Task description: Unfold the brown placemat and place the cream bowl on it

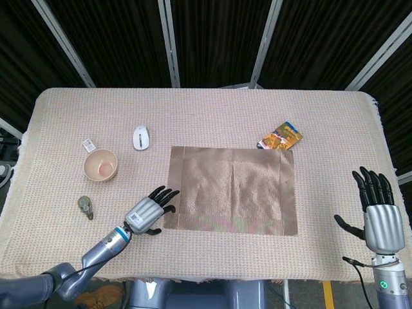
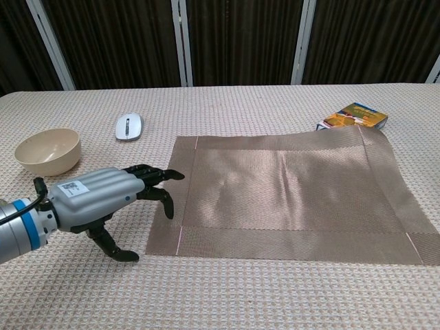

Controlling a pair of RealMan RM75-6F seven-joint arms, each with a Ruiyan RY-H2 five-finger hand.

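The brown placemat (image 1: 232,191) (image 2: 289,196) lies unfolded and flat at the table's middle. The cream bowl (image 1: 100,165) (image 2: 48,151) stands upright on the tablecloth well to the left of the mat, with nothing holding it. My left hand (image 1: 150,210) (image 2: 110,198) hovers with fingers spread at the mat's front left corner, fingertips at its left edge, holding nothing. My right hand (image 1: 380,215) is raised palm-flat with fingers apart beyond the mat's right side, near the table's right edge, empty; the chest view does not show it.
A white computer mouse (image 1: 140,137) (image 2: 128,126) lies behind the bowl. A colourful packet (image 1: 280,136) (image 2: 354,116) touches the mat's far right corner. A small white tag (image 1: 88,145) and a small dark object (image 1: 85,206) lie at the left.
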